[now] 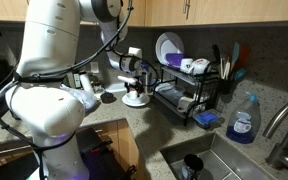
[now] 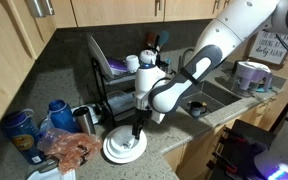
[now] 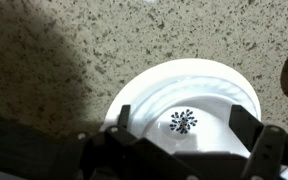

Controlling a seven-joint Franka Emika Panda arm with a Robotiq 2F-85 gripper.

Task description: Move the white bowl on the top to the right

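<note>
A kitchen counter scene with a robot arm. The bowl (image 1: 189, 65) sits on a plate on the counter, beneath the claw. A black rack (image 1: 184, 100) stands on a speckled counter (image 3: 74, 40), near its back edge and just beside the sink (image 1: 219, 160).

The claw (image 3: 184, 135) is above the bowl. It hangs over the counter beyond the rack's end, where a blue-rimmed plate (image 1: 167, 48) stands upright. The claw points straight down above the white bowl (image 3: 184, 85), which sits on a plate near the counter's front edge.

The claw is spread wide and holds nothing. In the wrist view its two dark fingers (image 3: 252, 135) stand at either side of the bowl, roughly as far apart as the bowl's inner ring. The bowl has a small blue star-like mark at its centre. In an exterior view the claw's tips (image 2: 137, 130) come down close to the bowl; whether they touch it cannot be told.

The bowl looks small, round and white, with a smooth shine on its side. Another white piece lies on the rack's upper shelf. It is too small in the view to show more detail. A blue bottle (image 1: 244, 120) stands near the sink's back corner.
</note>
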